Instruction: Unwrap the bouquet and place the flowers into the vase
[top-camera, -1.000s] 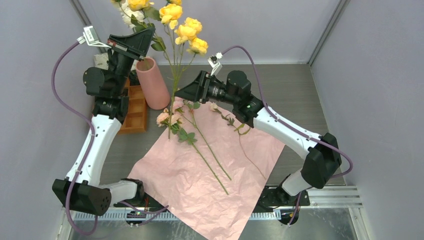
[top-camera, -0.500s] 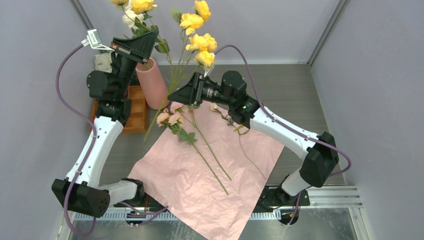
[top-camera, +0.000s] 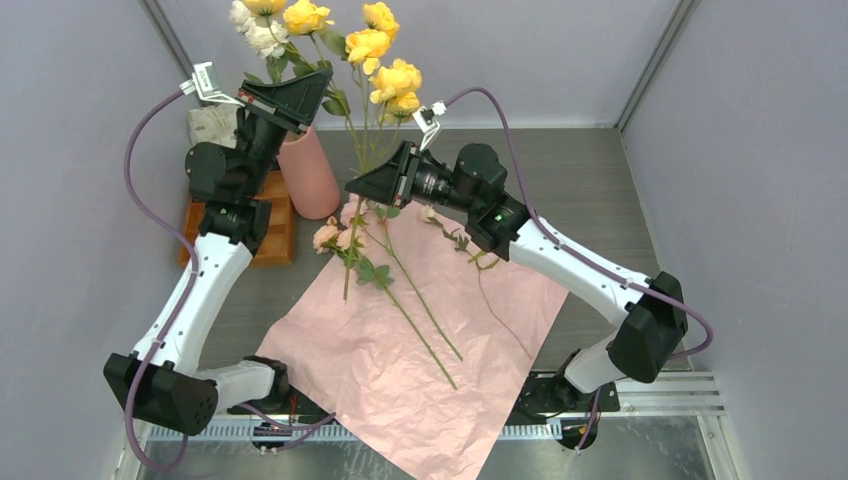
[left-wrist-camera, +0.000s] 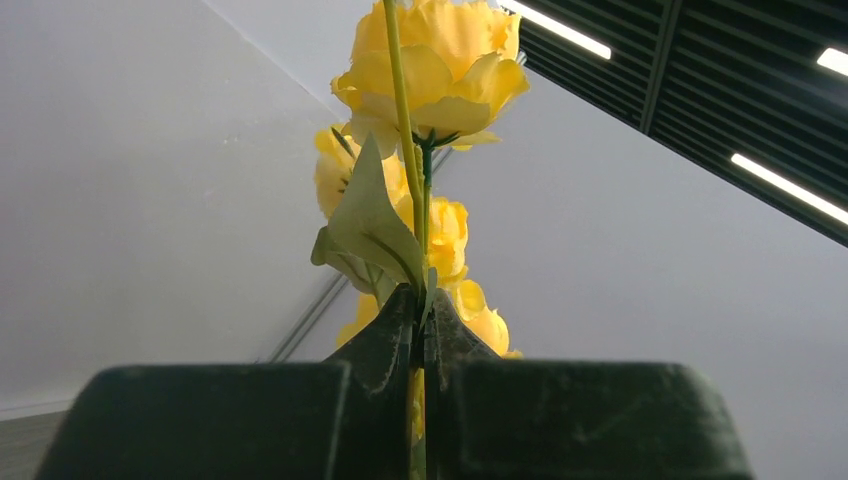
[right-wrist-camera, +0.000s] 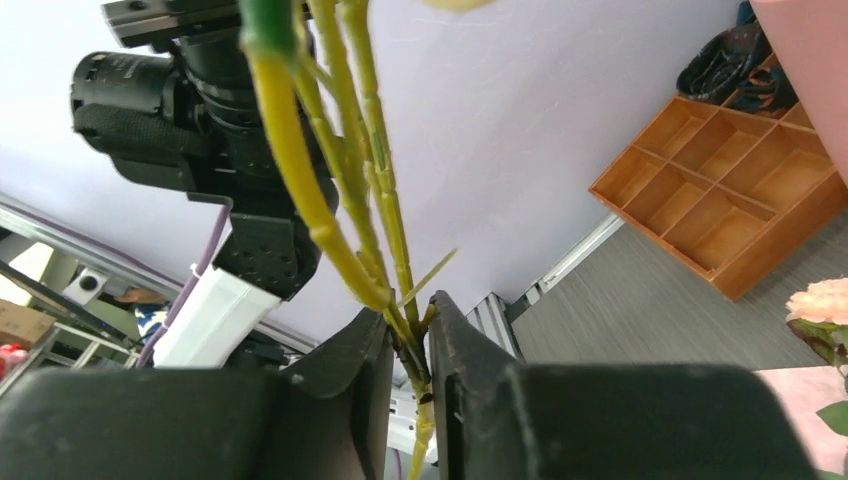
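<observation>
On grey table (top-camera: 600, 180), grey walls (top-camera: 760, 150) | pink paper (top-camera: 400, 370) spread | left gripper (left-wrist-camera: 420, 305), right gripper (right-wrist-camera: 408, 312) each pinching flowers (top-camera: 395, 80)

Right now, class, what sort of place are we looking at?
Likely a robot lab cell: grey partition walls box in a table, left arm and right arm bolted at its edge, strip lights overhead.

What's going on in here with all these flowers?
Two robot arms are putting artificial roses from an unwrapped bouquet into the pink vase. The left pincer is clamped on a stem of yellow roses by the vase's top. The right pincer grips the lower stems of the same yellow spray, held up beside the vase. The pink wrapping paper lies spread flat, with peach roses and more stems on it.
</observation>
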